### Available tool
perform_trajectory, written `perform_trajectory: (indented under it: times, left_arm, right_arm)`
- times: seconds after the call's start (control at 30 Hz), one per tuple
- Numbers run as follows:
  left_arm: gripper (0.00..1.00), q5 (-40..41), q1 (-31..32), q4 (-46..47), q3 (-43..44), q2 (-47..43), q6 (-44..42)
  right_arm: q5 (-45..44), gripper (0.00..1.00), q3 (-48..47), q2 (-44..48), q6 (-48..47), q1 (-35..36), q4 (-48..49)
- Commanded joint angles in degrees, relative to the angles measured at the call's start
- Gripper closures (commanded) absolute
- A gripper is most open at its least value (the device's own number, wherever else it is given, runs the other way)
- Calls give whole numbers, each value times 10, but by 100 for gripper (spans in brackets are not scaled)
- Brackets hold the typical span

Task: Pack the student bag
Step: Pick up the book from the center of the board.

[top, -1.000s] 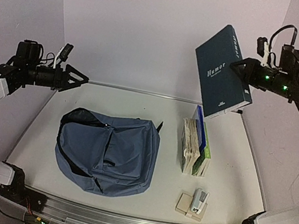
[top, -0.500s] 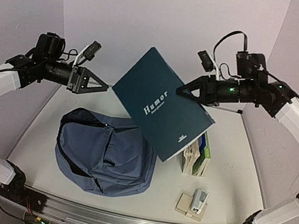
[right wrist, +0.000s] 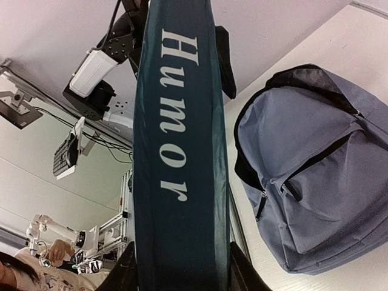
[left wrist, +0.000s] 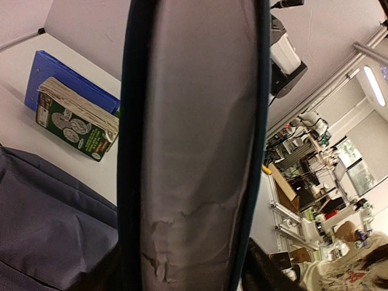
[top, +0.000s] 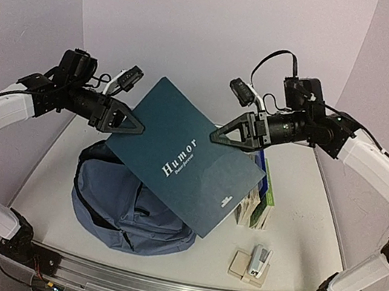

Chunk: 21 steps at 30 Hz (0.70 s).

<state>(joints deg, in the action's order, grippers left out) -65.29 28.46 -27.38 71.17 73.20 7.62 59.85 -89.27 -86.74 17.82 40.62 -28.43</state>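
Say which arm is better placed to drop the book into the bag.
Left, probably. The left pincer straddles the book edge just above the bag mouth; the right pincer grips the side away from it.

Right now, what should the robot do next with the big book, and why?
Probably close the left fingers on the book. It hangs over the bag, held by the right fingers, and its page edge sits between the left fingers; I cannot tell if they grip yet.
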Motion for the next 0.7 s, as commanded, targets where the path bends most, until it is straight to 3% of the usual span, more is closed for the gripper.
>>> perform_trajectory:
  times: [0.0, 0.07, 0.2, 0.37, 0.57, 0.67]
  left_arm:
    - [53, -46, -1, 31, -11, -21, 20]
    - [56, -47, -1, 34, -20, -26, 25]
    - [77, -51, -1, 30, -29, -30, 32]
    - [87, -60, -1, 34, -39, -28, 46]
    - [97, -12, -1, 46, -47, -24, 99]
    - [98, 37, -5, 19, -39, -19, 110]
  right_arm:
    - [37, 82, 6, -15, -1, 2, 54]
    - [37, 82, 8, -19, -6, 2, 54]
    - [26, 80, 16, -22, -15, 2, 53]
    - [-14, 70, 30, -18, -25, 2, 52]
    - [-74, 27, 43, -14, -29, 2, 52]
    - [-146, 13, 43, -3, -26, 2, 52]
